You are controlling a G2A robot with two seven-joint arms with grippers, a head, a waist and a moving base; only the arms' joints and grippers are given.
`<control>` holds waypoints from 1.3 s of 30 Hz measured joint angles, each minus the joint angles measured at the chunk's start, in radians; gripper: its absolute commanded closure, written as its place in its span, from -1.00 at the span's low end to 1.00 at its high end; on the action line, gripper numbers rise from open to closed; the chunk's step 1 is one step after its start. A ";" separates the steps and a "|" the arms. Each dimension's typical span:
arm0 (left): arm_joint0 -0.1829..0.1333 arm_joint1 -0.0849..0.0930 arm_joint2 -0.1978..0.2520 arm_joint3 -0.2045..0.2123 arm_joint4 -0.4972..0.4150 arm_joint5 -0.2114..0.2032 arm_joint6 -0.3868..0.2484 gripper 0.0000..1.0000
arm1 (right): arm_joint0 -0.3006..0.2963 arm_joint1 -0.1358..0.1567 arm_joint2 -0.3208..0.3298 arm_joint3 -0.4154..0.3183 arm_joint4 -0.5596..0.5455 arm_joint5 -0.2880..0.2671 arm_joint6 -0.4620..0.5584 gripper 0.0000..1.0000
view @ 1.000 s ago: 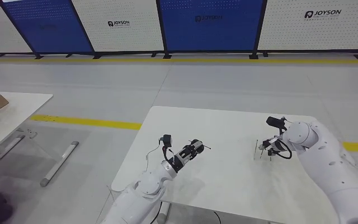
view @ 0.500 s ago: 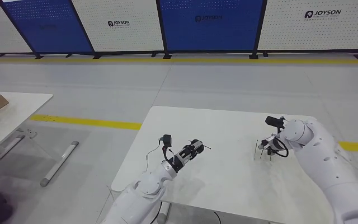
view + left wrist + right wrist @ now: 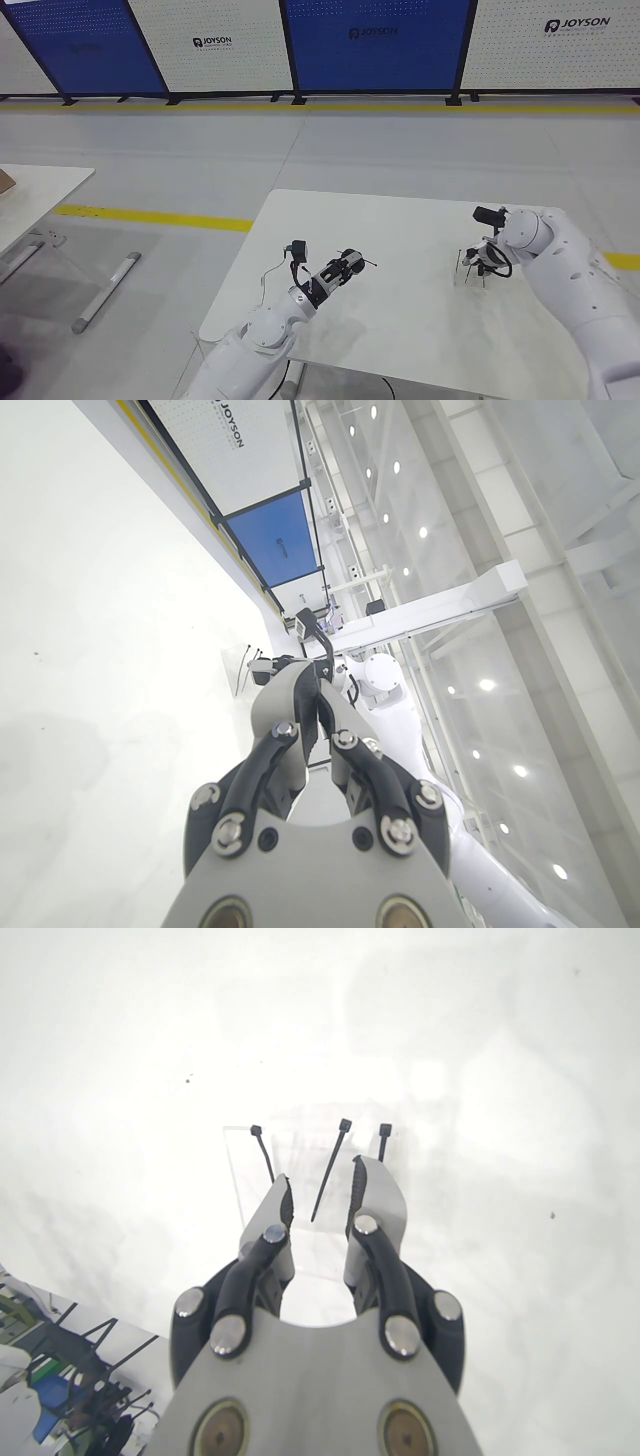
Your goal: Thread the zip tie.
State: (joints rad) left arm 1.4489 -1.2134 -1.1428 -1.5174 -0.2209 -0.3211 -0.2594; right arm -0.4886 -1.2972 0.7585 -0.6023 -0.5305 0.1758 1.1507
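Table [image 3: 400,330]: white and broad; the task's things stand on its right part.
Right gripper [image 3: 320,1188]: released, jaws apart on either side of the middle zip tie [image 3: 330,1163], not touching it as far as I see.
Left gripper [image 3: 316,680]: clenched, over the table's left half, well apart from the clear stand [image 3: 232,1163]; whether it pinches anything thin, I cannot tell.
Stand's load: three black zip ties [image 3: 262,1150], heads pointing away from my right wrist.
Step, my judgement: picking that middle tie. I'd centre its tail between the pads [image 3: 288,1205], close gently and lift straight, without dragging its neighbours.
Writing: wall panels [image 3: 375,40] carry logos, which I leave unread; nothing legible on the zip ties.
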 measured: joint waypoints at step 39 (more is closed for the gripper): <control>0.000 0.000 0.000 0.000 0.000 0.000 0.000 1.00 | 0.091 -0.116 -0.060 0.238 -0.014 -0.029 -0.015 0.54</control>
State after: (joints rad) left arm 1.4489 -1.2134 -1.1428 -1.5174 -0.2209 -0.3211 -0.2594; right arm -0.3971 -1.4131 0.6987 -0.3640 -0.5450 0.1464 1.1356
